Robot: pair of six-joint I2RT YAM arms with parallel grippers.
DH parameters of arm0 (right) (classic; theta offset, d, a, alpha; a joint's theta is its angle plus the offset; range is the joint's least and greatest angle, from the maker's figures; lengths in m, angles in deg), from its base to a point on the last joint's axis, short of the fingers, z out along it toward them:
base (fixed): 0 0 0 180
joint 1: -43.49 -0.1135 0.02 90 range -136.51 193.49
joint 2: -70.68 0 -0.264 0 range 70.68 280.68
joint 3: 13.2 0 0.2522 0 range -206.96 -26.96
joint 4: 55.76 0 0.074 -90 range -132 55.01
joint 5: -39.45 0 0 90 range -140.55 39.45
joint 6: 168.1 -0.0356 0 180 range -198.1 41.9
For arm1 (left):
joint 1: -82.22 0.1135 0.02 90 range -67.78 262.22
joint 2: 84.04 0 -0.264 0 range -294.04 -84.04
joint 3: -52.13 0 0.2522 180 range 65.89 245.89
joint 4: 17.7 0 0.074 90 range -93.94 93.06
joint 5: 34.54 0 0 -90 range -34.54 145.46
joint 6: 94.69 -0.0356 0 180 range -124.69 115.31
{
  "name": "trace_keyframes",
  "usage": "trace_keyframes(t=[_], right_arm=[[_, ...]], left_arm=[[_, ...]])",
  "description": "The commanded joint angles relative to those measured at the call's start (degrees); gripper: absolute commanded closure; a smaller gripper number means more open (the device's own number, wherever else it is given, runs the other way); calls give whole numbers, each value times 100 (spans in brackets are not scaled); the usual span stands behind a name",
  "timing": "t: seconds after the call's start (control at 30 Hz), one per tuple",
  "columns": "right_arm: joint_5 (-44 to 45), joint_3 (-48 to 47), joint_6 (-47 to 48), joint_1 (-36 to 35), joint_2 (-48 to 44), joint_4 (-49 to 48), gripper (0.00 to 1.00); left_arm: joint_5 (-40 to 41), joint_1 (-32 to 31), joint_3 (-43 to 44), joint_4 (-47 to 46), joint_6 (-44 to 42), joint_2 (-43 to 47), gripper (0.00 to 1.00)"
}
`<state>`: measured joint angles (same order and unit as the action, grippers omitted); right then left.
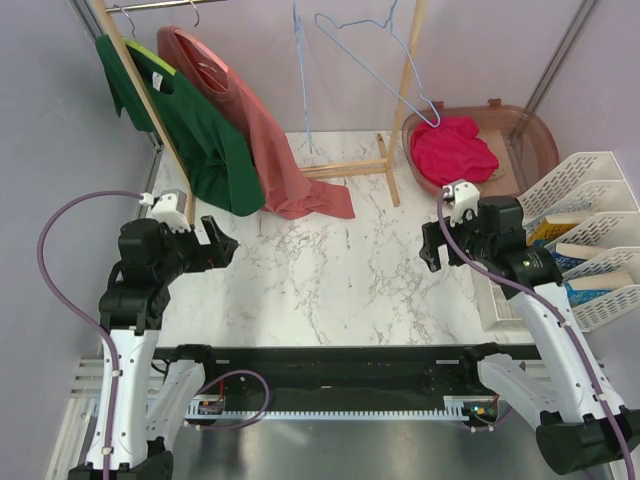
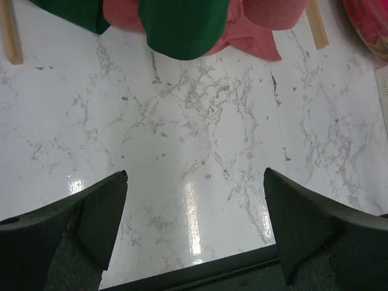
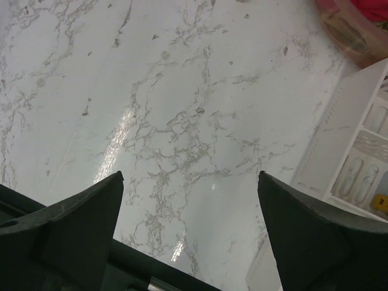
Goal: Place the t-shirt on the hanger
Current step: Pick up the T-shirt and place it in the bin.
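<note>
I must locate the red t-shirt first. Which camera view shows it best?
The top external view: the whole t-shirt lies bunched in the brown basket. The right wrist view catches only a red corner; the left wrist view, a reddish edge.

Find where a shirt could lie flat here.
Bare marble tabletop between the left gripper and right gripper, nearer than the wooden rack. Crowded: far left under the green shirt and pink shirt; right edge by the basket and file trays.

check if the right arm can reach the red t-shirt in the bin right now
Probably yes: the t-shirt lies uncovered in the open bin just beyond the right arm, whose fingers are open and empty.
</note>
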<state>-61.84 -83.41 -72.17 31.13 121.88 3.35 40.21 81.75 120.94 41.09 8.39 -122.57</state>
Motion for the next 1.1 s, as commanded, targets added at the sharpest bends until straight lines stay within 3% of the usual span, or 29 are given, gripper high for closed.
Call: trace_keyframes(t=[0.0, 0.23, 0.5, 0.67, 1.07], right_arm=[[180, -594, 73, 155, 292, -263, 2], [330, -2166, 57, 742, 1497, -412, 2], [-497, -3284, 171, 2430, 2892, -561, 2], [-374, -4242, 93, 2502, 4202, -649, 2], [426, -6176, 66, 1983, 6751, -983, 2]], left_arm=[[399, 38, 638, 49, 327, -540, 1], [365, 38, 1587, 181, 388, -1490, 1], [663, 38, 1738, 128, 555, -1685, 1], [813, 230, 1378, -56, 660, -1808, 1], [109, 390, 1166, -232, 775, -1852, 1]])
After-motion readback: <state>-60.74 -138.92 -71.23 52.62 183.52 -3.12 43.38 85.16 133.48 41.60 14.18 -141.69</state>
